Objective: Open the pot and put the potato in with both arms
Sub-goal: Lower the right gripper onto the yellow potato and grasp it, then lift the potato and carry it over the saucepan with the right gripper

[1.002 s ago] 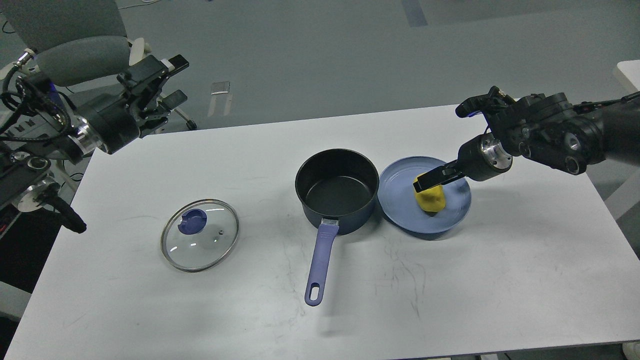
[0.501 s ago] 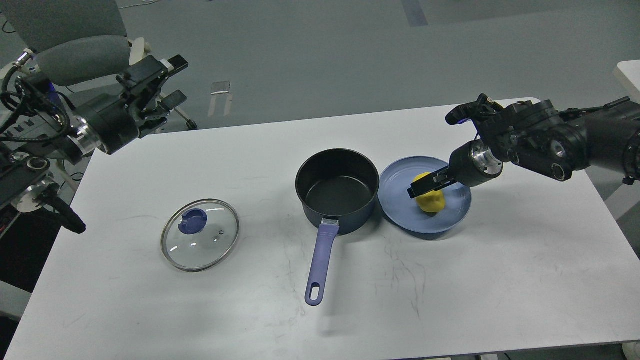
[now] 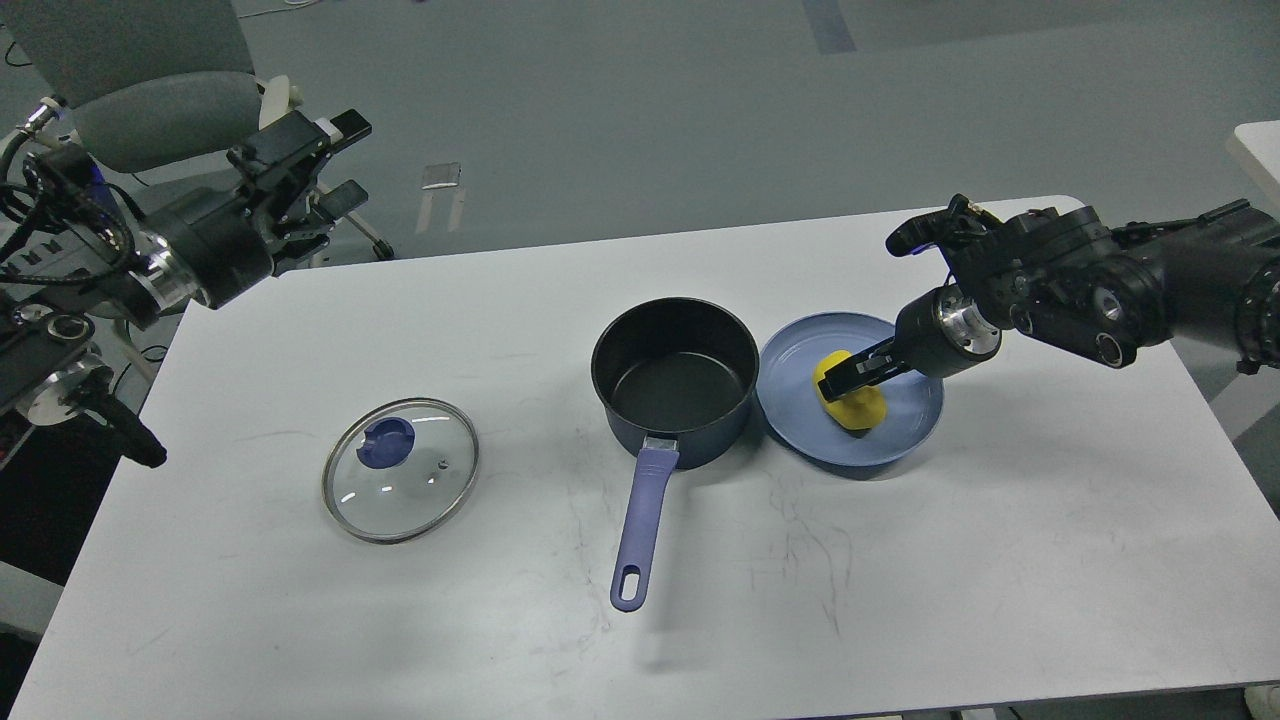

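The dark blue pot [image 3: 675, 385] stands open in the middle of the table, its purple handle pointing toward me. Its glass lid [image 3: 400, 470] with a blue knob lies flat on the table to the left. The yellow potato [image 3: 860, 407] sits on the blue plate [image 3: 915, 425] just right of the pot. My right gripper [image 3: 845, 378] reaches in from the right, and its dark fingers are closed across the potato, which still rests on the plate. My left gripper [image 3: 335, 160] is open and empty, held high beyond the table's back left corner.
The white table [image 3: 900, 580] ends at its right edge near my right arm. A grey chair [image 3: 150, 110] stands behind my left arm, off the table.
My right gripper has moved left and down onto the potato, and the potato has shifted slightly left on the plate. My left arm has barely moved.
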Available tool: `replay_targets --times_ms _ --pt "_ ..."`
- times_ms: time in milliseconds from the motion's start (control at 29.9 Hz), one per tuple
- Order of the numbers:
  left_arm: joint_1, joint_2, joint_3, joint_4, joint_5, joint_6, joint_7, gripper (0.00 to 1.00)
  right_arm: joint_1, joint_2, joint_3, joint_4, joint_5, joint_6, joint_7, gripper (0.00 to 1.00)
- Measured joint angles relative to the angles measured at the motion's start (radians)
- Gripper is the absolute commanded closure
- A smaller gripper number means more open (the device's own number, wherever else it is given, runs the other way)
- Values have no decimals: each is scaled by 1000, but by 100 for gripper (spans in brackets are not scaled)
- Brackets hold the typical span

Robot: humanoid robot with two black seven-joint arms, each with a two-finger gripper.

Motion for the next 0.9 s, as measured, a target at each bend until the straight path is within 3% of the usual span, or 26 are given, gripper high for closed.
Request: replay_targets --times_ms 568,902 --pt "-1 3 -2 0 0 -2 0 3 166 -29 76 95 18 0 -1 69" --pt "-1 3 -3 -5 0 -2 0 3 212 142 95 49 75 0 0 69"
